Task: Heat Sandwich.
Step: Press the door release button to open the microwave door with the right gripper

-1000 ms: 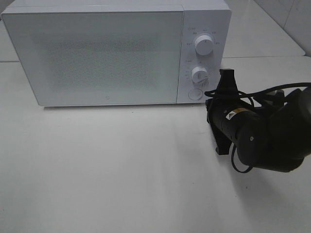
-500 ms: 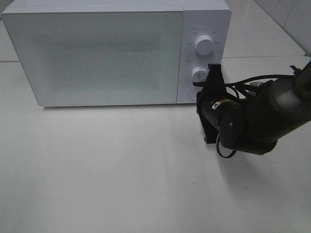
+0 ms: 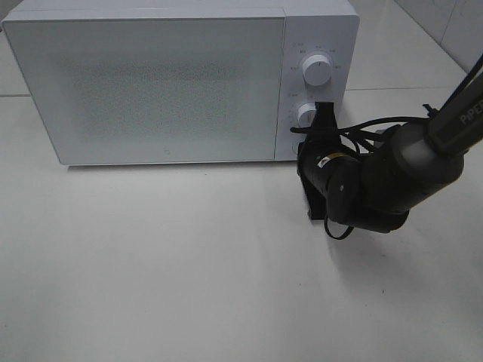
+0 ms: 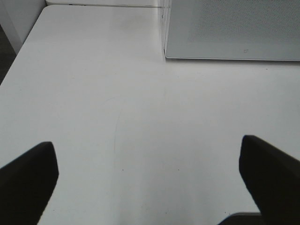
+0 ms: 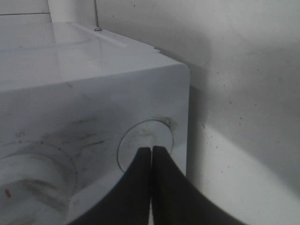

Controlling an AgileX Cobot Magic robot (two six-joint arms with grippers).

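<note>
The sandwich is out of view. A white microwave [image 3: 151, 83] stands at the back of the table with its door closed. My right gripper [image 3: 303, 148] is shut, with nothing between its fingers, and its tips rest against the round button [image 5: 140, 140] at the bottom of the control panel; the right wrist view shows the joined tips [image 5: 151, 149] on that button. My left gripper [image 4: 149, 180] is open over bare table, facing the microwave's near left corner [image 4: 165, 51].
Two white knobs sit above the button, the upper knob [image 3: 317, 69] and the lower knob [image 3: 306, 113]. The white table [image 3: 166, 264] spreads in front of the microwave. The right arm [image 3: 392, 181] with its cables lies at the right of the panel.
The right arm has swung left and in toward the control panel, bringing its shut tips onto the round button. The microwave door stays closed. The left gripper is not seen earlier.
</note>
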